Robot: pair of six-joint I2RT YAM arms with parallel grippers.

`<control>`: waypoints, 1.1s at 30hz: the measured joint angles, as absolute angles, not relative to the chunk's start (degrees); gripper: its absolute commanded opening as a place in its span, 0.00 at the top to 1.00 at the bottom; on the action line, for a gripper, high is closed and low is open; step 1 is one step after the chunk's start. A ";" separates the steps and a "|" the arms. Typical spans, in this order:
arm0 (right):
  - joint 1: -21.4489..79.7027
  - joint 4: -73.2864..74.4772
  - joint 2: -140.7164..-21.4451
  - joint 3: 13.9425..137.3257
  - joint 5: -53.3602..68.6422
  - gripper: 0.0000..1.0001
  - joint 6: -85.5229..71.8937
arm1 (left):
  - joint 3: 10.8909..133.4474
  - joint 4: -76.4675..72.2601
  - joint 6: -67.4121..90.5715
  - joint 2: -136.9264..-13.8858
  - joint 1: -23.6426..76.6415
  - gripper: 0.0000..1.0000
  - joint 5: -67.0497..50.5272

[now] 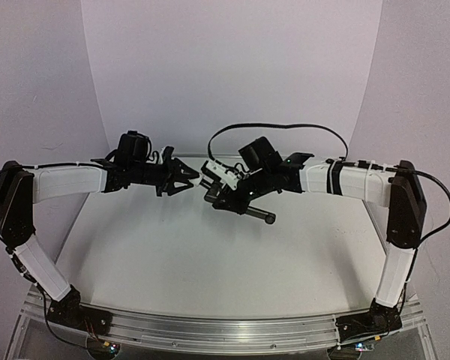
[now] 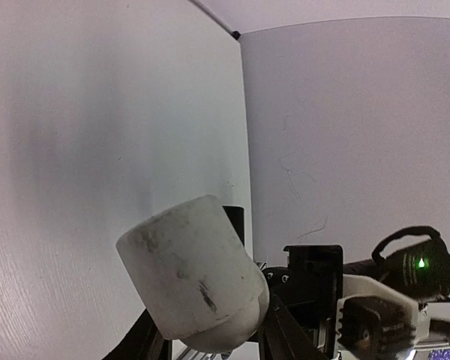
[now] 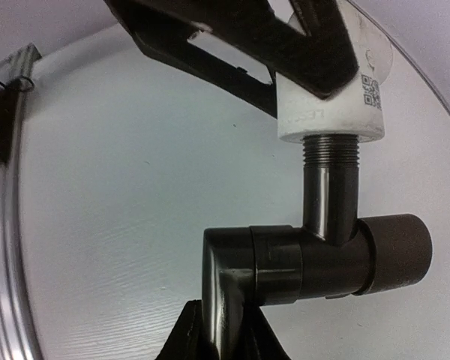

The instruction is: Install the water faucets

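The water faucets show as a black metal faucet (image 3: 322, 255) and a white plastic fitting (image 3: 331, 105). The faucet's threaded stub goes up into the bottom of the fitting. My right gripper (image 3: 221, 334) is shut on the faucet's bent black stem at the lower edge of the right wrist view. In the left wrist view the scuffed white fitting (image 2: 195, 274) sits tilted between the jaws of my left gripper (image 2: 210, 337), which is shut on it. From above, the left gripper (image 1: 191, 180) and right gripper (image 1: 223, 193) meet nose to nose above the table's far middle. The faucet's black end (image 1: 268, 217) sticks out to the lower right.
The white tabletop (image 1: 210, 262) lies under both arms, with a metal rail (image 1: 225, 330) along the near edge. Grey curved walls (image 1: 232, 67) close off the back and sides. A black cable (image 1: 285, 127) loops over the right wrist.
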State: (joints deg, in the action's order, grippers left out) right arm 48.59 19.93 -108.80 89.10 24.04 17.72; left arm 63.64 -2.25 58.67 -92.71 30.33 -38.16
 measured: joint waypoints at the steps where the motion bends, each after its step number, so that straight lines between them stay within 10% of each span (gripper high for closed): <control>1: 47.34 19.39 -108.33 88.95 27.89 1.00 15.81 | 63.64 -3.69 57.73 -92.68 30.31 0.85 -38.58; 18: 40.29 5.69 -104.94 84.85 59.18 1.00 -3.98 | 62.80 -14.33 47.87 -88.45 29.38 0.81 -46.69; 27: 43.88 9.05 -101.01 82.48 45.08 1.00 7.52 | 62.46 -9.49 44.50 -83.40 30.26 0.06 -45.48; 33: 45.21 11.94 -100.99 82.50 35.11 1.00 14.77 | 62.17 -7.18 46.80 -81.28 30.50 0.00 -42.34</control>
